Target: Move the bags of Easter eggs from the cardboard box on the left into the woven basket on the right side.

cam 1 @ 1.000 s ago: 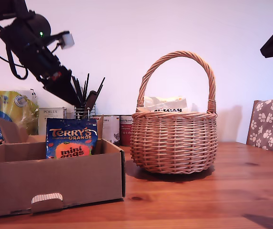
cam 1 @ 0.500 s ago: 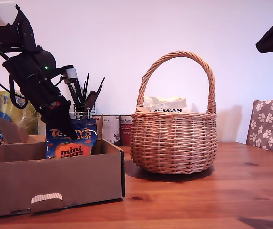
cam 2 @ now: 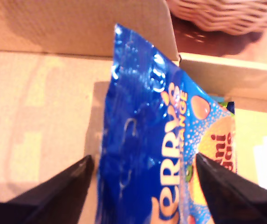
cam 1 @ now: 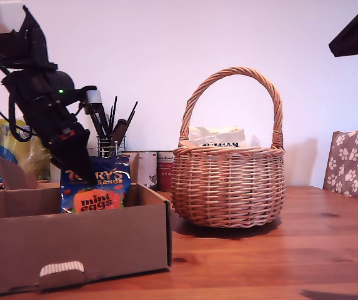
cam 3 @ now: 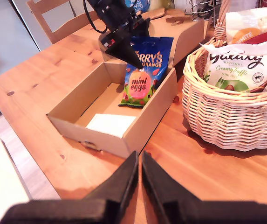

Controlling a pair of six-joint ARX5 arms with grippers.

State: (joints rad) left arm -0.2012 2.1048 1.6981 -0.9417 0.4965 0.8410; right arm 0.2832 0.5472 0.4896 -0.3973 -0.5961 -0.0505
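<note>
While my first gripper (cam 2: 142, 186) straddles the Terry's bag (cam 2: 156, 154), jaws wide, we must close, then lift toward the woven basket (cam 1: 228, 184) (at the exterior view's three o'clock).

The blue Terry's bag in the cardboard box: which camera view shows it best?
The second wrist view: the whole blue Terry's bag shows from above. The exterior view shows its front, partly hidden by the cardboard box. The first wrist view shows a blurred close-up.

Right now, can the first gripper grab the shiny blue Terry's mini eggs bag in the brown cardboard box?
Probably yes. My first gripper is open with a finger on each side of the blue Terry's mini eggs bag, which stands up in the brown cardboard box. Nothing blocks it.
</note>
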